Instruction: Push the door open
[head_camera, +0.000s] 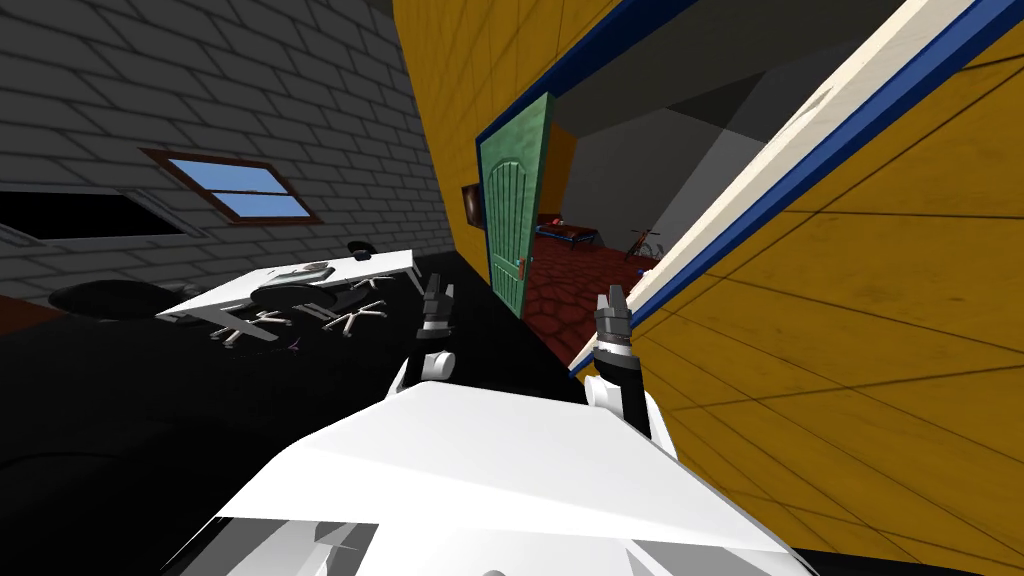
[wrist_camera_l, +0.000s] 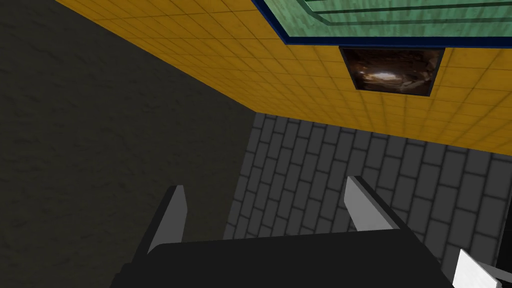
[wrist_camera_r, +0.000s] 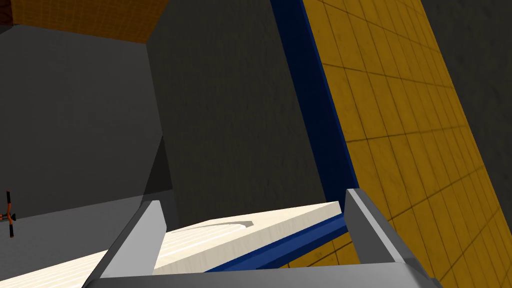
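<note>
A green door leaf (head_camera: 512, 215) stands closed at the far left side of a blue-framed doorway in the yellow wall (head_camera: 850, 330). A cream door panel (head_camera: 790, 160) with blue edging runs along the doorway's right side. My right gripper (head_camera: 612, 300) is open at the near end of this panel. In the right wrist view the cream panel (wrist_camera_r: 225, 237) lies just past the open right gripper (wrist_camera_r: 252, 200), beside the blue frame (wrist_camera_r: 315, 110). My left gripper (head_camera: 436, 292) is open and apart from both doors; in its wrist view the left gripper (wrist_camera_l: 265, 184) has the green door (wrist_camera_l: 400, 17) far beyond it.
A white desk (head_camera: 300, 280) with office chairs (head_camera: 290, 305) stands to the left by a grey brick wall with a window (head_camera: 240, 190). A dark picture (wrist_camera_l: 390, 70) hangs on the yellow wall beside the green door. Through the doorway lie a red floor (head_camera: 580, 275) and a low bench (head_camera: 568, 232).
</note>
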